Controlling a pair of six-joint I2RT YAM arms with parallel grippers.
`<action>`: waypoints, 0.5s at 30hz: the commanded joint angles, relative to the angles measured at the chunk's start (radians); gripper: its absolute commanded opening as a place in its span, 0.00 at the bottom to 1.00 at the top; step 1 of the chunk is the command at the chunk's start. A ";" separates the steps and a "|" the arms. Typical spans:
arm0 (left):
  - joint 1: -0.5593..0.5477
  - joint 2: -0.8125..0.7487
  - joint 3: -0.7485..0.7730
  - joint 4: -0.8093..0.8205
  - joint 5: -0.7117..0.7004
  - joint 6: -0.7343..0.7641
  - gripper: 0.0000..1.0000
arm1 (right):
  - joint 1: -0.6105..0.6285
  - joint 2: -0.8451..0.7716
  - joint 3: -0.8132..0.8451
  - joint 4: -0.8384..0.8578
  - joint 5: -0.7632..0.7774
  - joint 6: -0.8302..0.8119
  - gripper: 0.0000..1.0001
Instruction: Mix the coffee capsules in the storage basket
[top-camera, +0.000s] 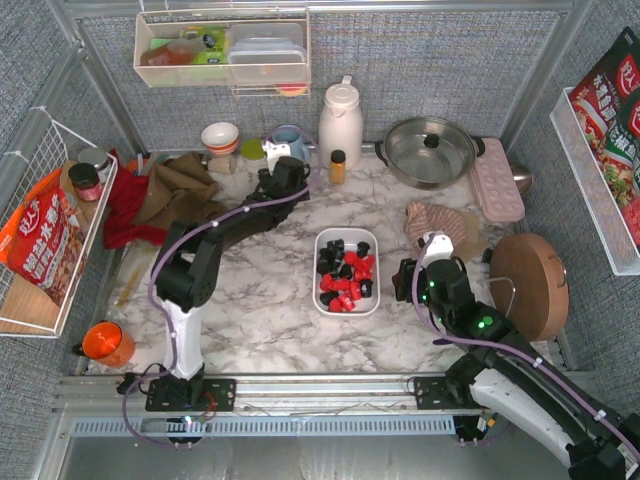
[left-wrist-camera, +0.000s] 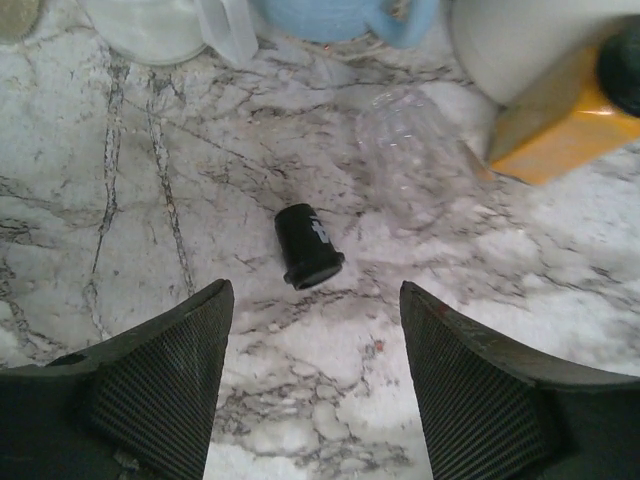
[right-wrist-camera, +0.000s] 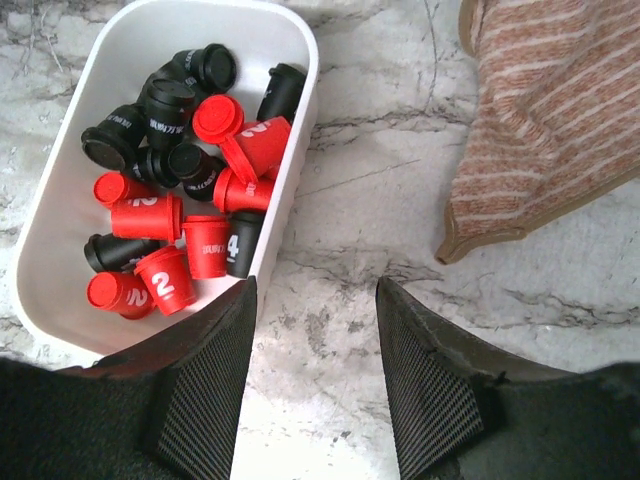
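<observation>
The white storage basket (top-camera: 347, 232) sits mid-table and holds several red and black coffee capsules (top-camera: 345, 275) in a loose heap. In the right wrist view the basket (right-wrist-camera: 60, 200) is at the upper left, with the capsules (right-wrist-camera: 175, 180) inside it. My right gripper (right-wrist-camera: 315, 290) is open and empty over bare marble, just right of the basket's near corner; it also shows in the top view (top-camera: 412, 268). My left gripper (top-camera: 280, 165) is at the back of the table. It is open (left-wrist-camera: 315, 300), with one black capsule (left-wrist-camera: 308, 246) lying on the marble just ahead of its fingertips.
A striped cloth (top-camera: 440, 225) lies right of the basket. An amber bottle (top-camera: 338, 166), a white jug (top-camera: 340, 120), a blue cup (top-camera: 290, 140) and a clear plastic cup (left-wrist-camera: 410, 160) crowd the left gripper. A pot (top-camera: 430, 150), a pink box (top-camera: 497, 180) and a wooden board (top-camera: 530, 285) stand to the right.
</observation>
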 joint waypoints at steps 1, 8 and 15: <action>0.026 0.114 0.130 -0.123 -0.028 -0.064 0.75 | 0.000 -0.047 -0.035 0.081 0.027 -0.037 0.55; 0.056 0.222 0.260 -0.196 0.025 -0.111 0.72 | -0.001 -0.113 -0.090 0.131 0.009 -0.037 0.56; 0.058 0.300 0.355 -0.253 0.042 -0.101 0.68 | 0.000 -0.129 -0.096 0.132 -0.028 -0.029 0.56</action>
